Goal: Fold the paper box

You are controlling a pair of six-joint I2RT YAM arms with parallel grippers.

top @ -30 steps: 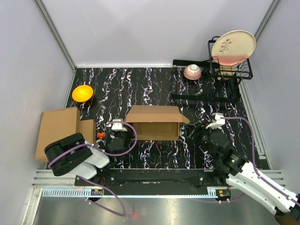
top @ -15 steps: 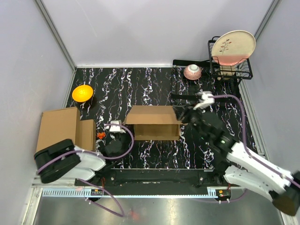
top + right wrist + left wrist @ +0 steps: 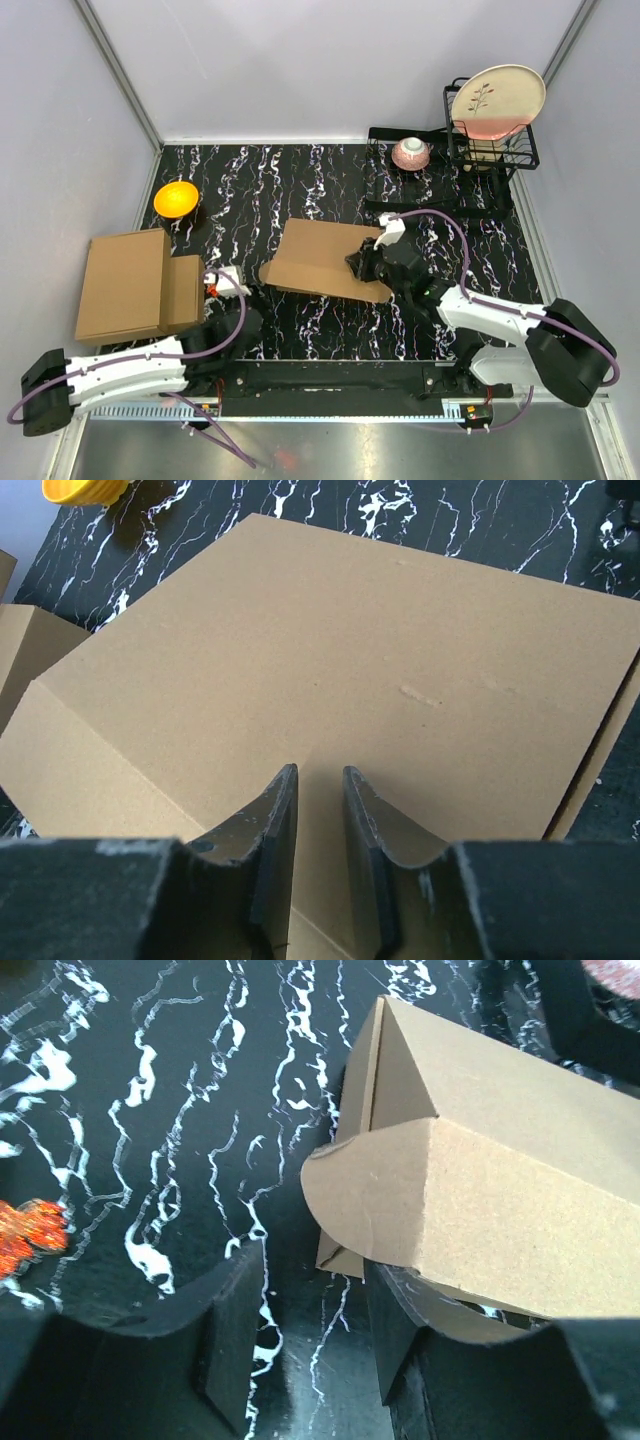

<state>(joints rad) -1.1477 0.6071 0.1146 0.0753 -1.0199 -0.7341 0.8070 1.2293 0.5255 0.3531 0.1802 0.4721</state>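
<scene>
The brown paper box (image 3: 320, 255) lies mid-table, skewed, with its top panel down over it. My right gripper (image 3: 362, 264) rests on the box's right part. In the right wrist view its jaws (image 3: 318, 775) stand almost together over the flat cardboard (image 3: 400, 660), with nothing between them. My left gripper (image 3: 252, 300) is at the box's left end. In the left wrist view it (image 3: 308, 1290) is open and empty, and the rounded end flap (image 3: 370, 1200) sits just ahead of the fingertips (image 3: 385, 1290).
A stack of flat cardboard (image 3: 130, 285) lies at the left edge, with a small orange item (image 3: 212, 290) beside it. An orange bowl (image 3: 176, 197) stands at the back left. A black rack with a plate (image 3: 497, 100) and a pink bowl (image 3: 411, 153) stands at the back right.
My right arm swung in from the right onto the box, and the open box now lies closed and skewed. My left arm drew back a little from the box's left end.
</scene>
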